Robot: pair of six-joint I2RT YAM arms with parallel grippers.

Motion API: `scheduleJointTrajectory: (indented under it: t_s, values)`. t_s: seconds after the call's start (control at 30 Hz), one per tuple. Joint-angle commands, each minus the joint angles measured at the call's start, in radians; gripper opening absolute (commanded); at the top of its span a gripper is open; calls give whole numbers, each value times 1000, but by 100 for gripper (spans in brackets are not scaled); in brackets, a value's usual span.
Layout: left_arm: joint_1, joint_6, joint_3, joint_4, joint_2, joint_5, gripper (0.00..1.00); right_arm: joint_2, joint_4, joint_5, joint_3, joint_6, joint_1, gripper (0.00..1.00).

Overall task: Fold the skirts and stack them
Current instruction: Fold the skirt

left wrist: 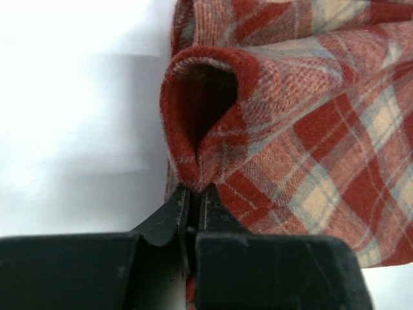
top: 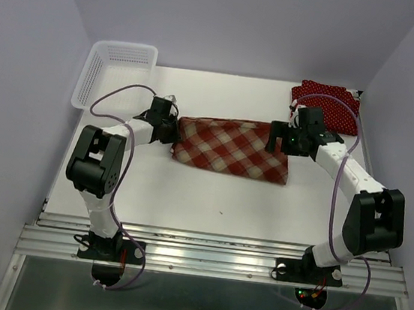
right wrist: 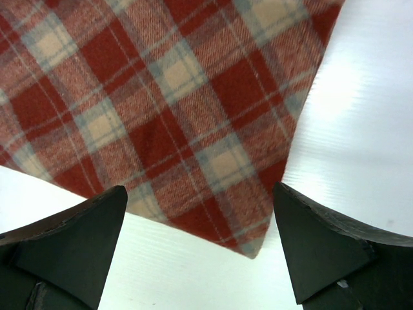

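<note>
My left fingers (left wrist: 169, 218) clamp an edge of the red-and-cream plaid cloth skirt (top: 232, 148); right fingers (right wrist: 77, 242) gape empty over its other corner. I'd close there, then fold.

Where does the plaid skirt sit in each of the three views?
Top external: plaid skirt lies mid-table.
Left wrist: plaid skirt fills the right side, hem pinched in shut jaws.
Right wrist: plaid skirt covers the upper left, corner between open jaws.
Shared landmark: white table beneath it.
</note>
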Motion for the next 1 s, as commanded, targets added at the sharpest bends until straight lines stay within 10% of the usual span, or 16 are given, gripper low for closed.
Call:
scheduleJointTrajectory:
  t_s: [0.0,0.2,0.37,0.97]
  values:
    - [1,-51,-42,-145,-168,-153,0,-12,78,-71,-39,87,62,100]
    - [0,-83,-99,-172,-328,-148,0,51,256,-137,-53,265,169,86]
    - [-2,-89,-94,-204,-388,-147,0,172,357,-115,8,369,272,25]
    - [-8,-99,22,-292,-409,-139,0,528,406,-88,205,481,445,8]
